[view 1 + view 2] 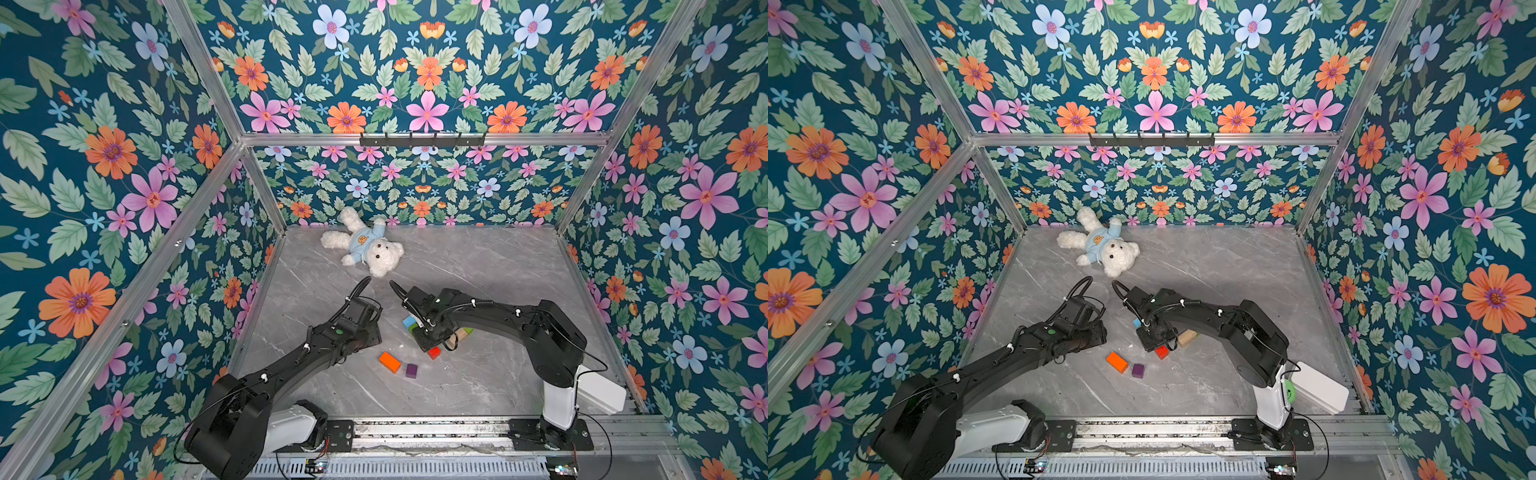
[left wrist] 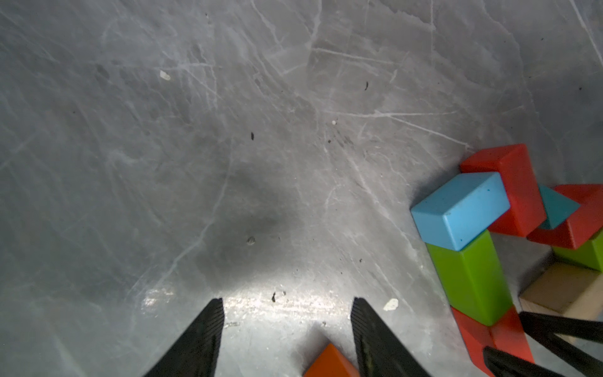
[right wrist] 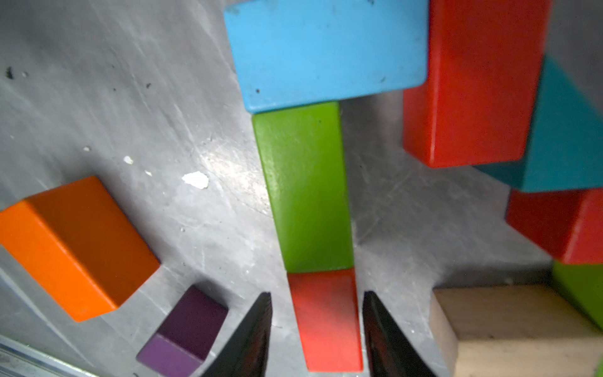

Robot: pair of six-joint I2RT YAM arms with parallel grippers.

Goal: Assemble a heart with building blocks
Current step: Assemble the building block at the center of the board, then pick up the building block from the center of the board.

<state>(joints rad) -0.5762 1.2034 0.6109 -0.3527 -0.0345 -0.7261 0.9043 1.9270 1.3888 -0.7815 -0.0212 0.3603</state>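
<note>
The right gripper (image 3: 316, 293) stands open astride the red brick (image 3: 326, 320) at one end of the half-built heart (image 2: 470, 277) near mid-table. The left gripper (image 2: 287, 302) hangs open and empty over the scuffed grey marbled table (image 1: 498, 257), with the orange brick (image 1: 390, 362) and purple cube (image 1: 411, 370) lying loose nearby. Flowered wallpaper (image 1: 104, 166) lines the cell, the emblem on the teddy bear (image 1: 365, 247) is unreadable, and the right arm (image 1: 498, 311) hides most of the heart in both top views.

Teal floral-papered walls (image 1: 424, 83), aluminium frame posts (image 1: 199, 62), black hook rail (image 1: 422, 140), grey veined marble bench (image 1: 498, 270), soft even light
</note>
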